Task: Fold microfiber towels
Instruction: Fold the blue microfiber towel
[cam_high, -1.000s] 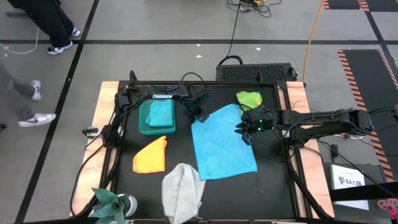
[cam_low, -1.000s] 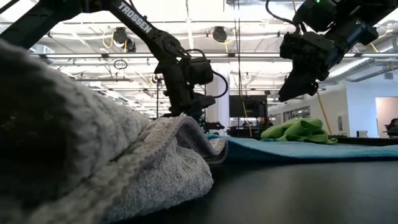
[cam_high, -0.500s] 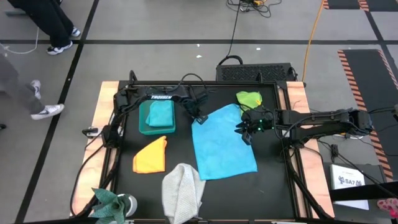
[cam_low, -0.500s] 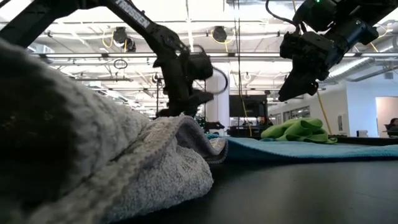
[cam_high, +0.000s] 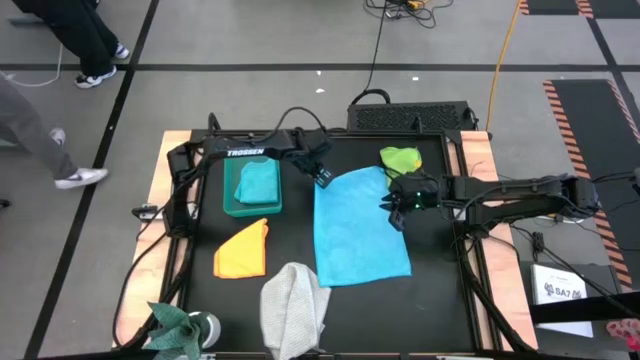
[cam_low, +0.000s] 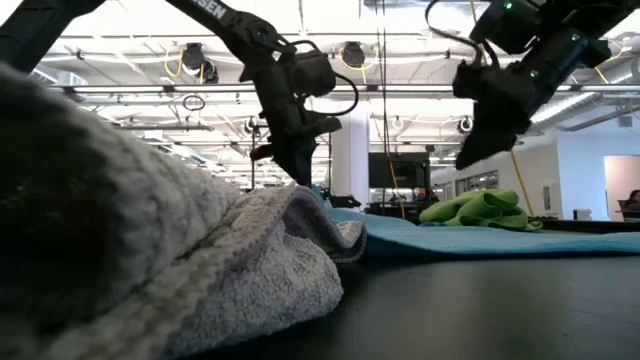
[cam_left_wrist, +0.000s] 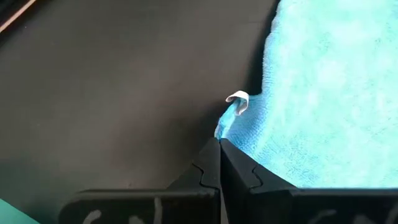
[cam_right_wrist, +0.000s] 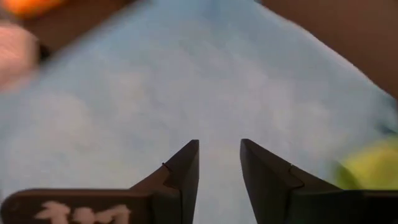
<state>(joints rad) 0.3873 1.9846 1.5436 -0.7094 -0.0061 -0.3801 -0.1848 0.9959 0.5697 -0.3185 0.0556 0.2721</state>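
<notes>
1. Five soft microfiber cloths are on the black bench (cam_high: 440, 300), and the big light blue square towel (cam_high: 360, 230) lies spread flat in the middle.
2. Left hand (cam_high: 323, 176) is at the far left corner of that light blue towel, pinched tight on the corner; in the left wrist view the two dark fingers (cam_left_wrist: 208, 171) meet with the fabric edge (cam_left_wrist: 233, 118) caught at the tips, a small white tag (cam_left_wrist: 238, 99) curling up just past them.
3. Right hand (cam_high: 394, 210) hovers above the right edge of the same towel, its fingers (cam_right_wrist: 186, 165) apart with blue cloth showing between them, gripping nothing.
4. Lime green crumpled cloth (cam_high: 401, 158) sits at the far right, near the right hand and just beyond the blue towel's far corner.
5. Teal folded cloth (cam_high: 259, 181) rests inside the rigid teal plastic bin (cam_high: 232, 203), just left of the left hand.
6. Orange-yellow cloth (cam_high: 243, 251), folded roughly into a wedge, lies nearer than the bin, apart from it.
7. Light grey fluffy cloth (cam_high: 293, 305) is bunched at the near edge, touching the blue towel's near left corner.
8. Somebody's legs and white sneakers (cam_high: 78, 178) show on the floor to the left of the bench.
</notes>
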